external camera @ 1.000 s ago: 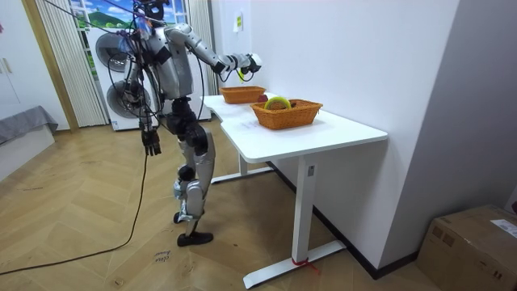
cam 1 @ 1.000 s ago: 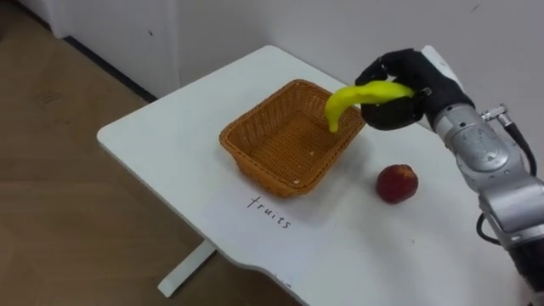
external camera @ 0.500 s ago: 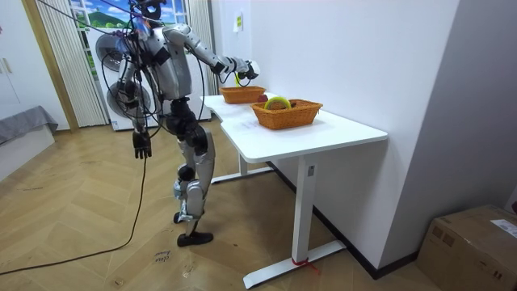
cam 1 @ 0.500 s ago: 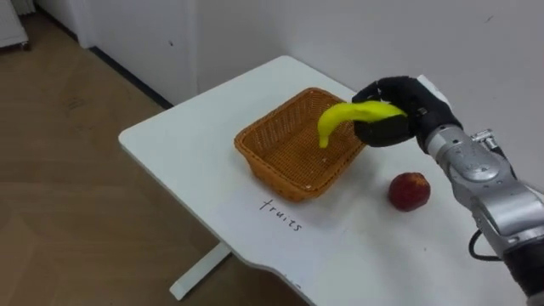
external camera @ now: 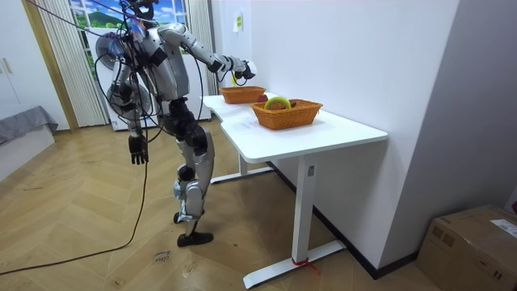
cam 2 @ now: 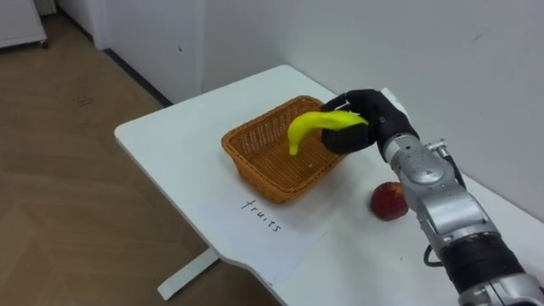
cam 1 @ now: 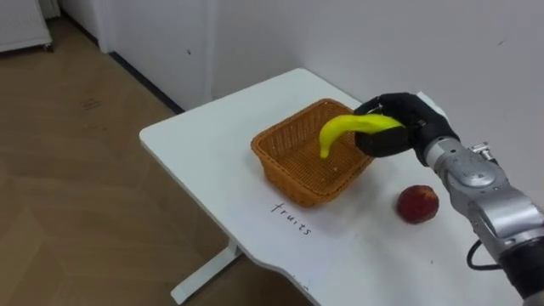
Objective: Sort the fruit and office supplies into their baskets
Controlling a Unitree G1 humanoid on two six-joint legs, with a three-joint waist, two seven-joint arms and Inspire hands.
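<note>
The right hand (cam 1: pixel 399 126), fingers curled round a curved yellow banana (cam 1: pixel 344 132), holds it over the woven orange wicker basket's (cam 1: pixel 285 180) far rim. Bare white table (cam 1: pixel 197 146) lies left of the basket, a round red apple (cam 1: pixel 417 204) right.

robot standing by white table (external camera: pixel 343 129), right hand (external camera: pixel 233 65) holding banana (external camera: pixel 236 78) over far basket (external camera: pixel 242 95)

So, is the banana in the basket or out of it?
Out: the right robot hand grips the banana above the basket, its tip hanging over the basket's empty inside.
</note>
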